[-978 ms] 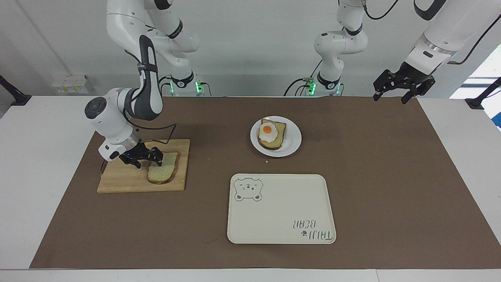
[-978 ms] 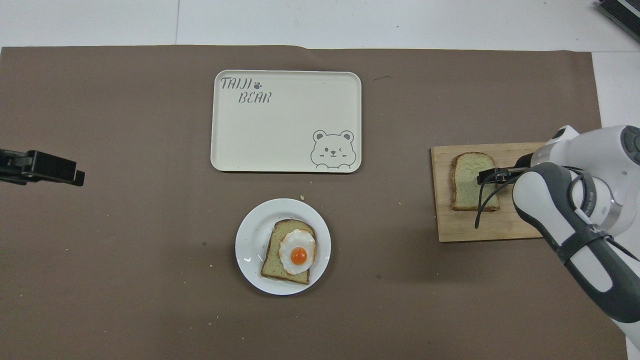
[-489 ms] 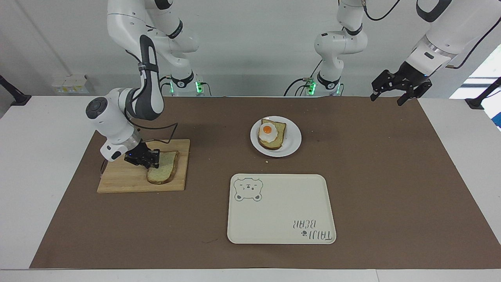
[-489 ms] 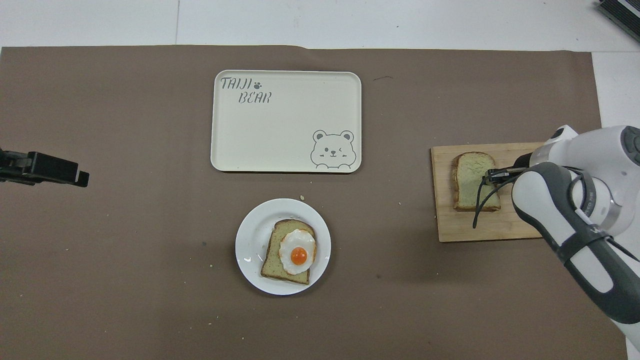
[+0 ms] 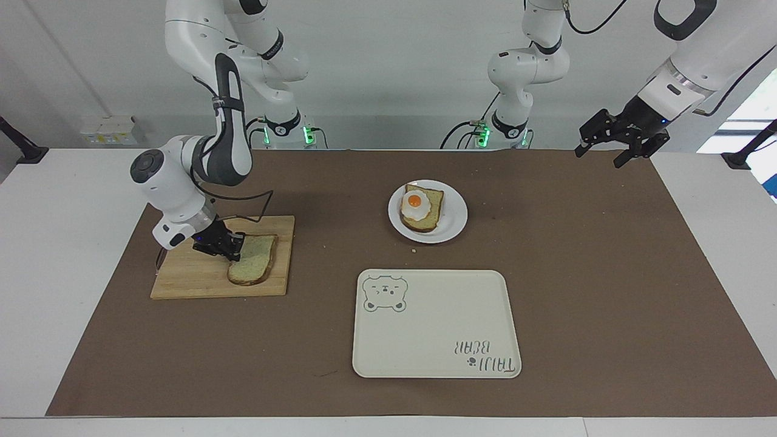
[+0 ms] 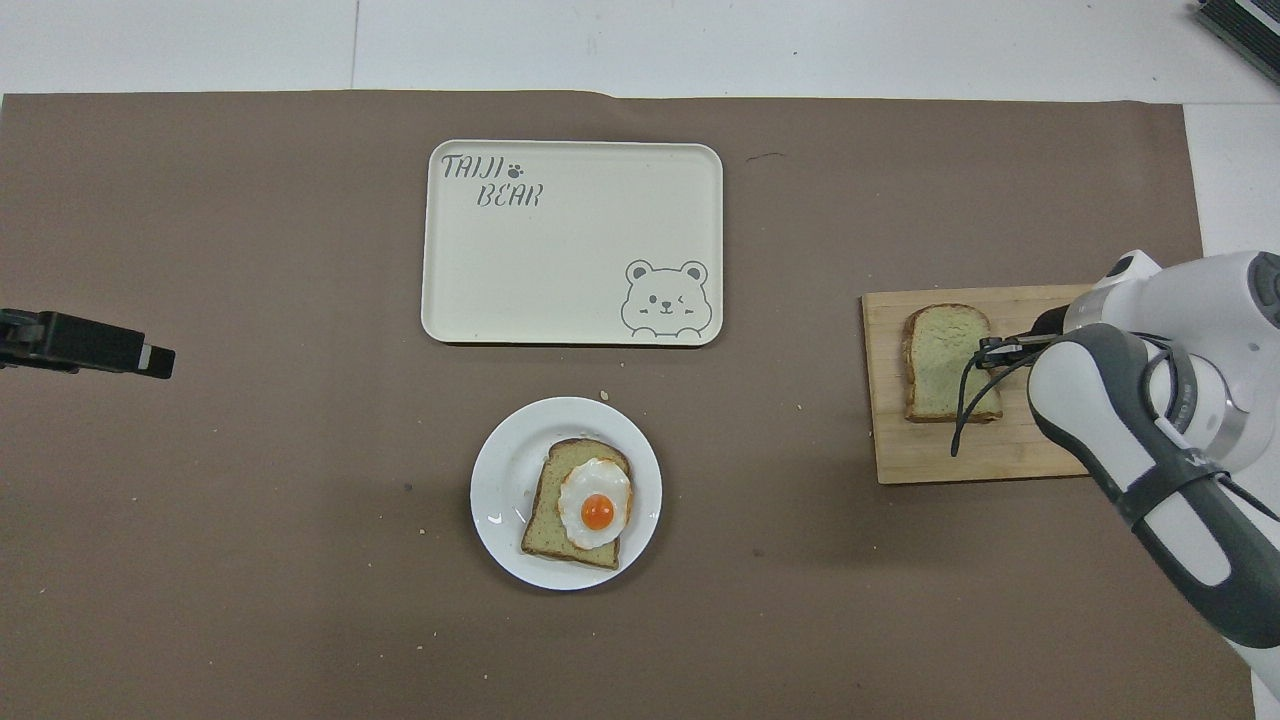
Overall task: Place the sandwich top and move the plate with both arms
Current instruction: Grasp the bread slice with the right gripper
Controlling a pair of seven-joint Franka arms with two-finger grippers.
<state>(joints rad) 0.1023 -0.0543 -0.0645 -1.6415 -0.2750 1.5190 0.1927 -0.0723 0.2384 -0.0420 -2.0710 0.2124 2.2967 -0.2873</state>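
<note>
The sandwich top (image 5: 256,262) is a plain bread slice lying on a wooden cutting board (image 5: 194,280) toward the right arm's end of the table. My right gripper (image 5: 234,246) is down at the slice's right edge, its fingers pinched on it; in the overhead view the gripper (image 6: 985,350) sits at the edge of the slice (image 6: 938,360). The white plate (image 5: 454,227) holds a bread slice with a fried egg (image 5: 417,207). My left gripper (image 5: 600,154) waits open in the air over the table edge near its base.
A cream tray with a bear drawing (image 5: 437,325) lies just farther from the robots than the plate (image 6: 498,480). A brown mat (image 5: 607,273) covers the table. The cutting board (image 6: 1000,455) lies toward the right arm's end. A few crumbs lie near the plate.
My right gripper's fingers, spread over the slice's edge a second ago, have closed on it. My left gripper has hardly moved.
</note>
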